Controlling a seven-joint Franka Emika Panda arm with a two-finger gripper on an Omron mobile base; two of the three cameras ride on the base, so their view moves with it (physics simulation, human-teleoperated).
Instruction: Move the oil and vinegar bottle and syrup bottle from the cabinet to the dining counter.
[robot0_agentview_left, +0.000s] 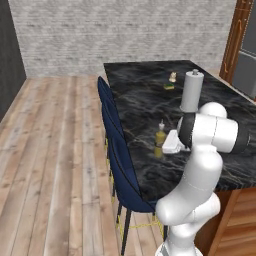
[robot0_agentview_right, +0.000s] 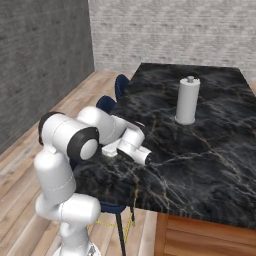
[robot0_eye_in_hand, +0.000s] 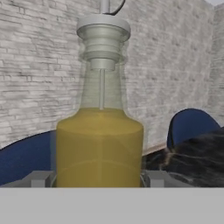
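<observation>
I read task as roughly half done: tall slim glass oil and vinegar bottle (robot0_agentview_left: 160, 136) with yellow-green liquid stands upright on black gold-veined marble dining counter (robot0_agentview_left: 135, 95), near its stool-side edge. Two-finger gripper (robot0_eye_in_hand: 99, 178) brackets its base; can't tell if squeezing or released. Syrup bottle left to fetch. White paper-towel roll (robot0_agentview_right: 187, 101) farther along; blue stools (robot0_agentview_left: 120, 165), plank floor, grey brick wall.

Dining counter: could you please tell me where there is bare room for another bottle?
The dining counter lies bare right of the paper-towel roll and along its near edge. It is crowded by the gripper and oil and vinegar bottle.
</observation>
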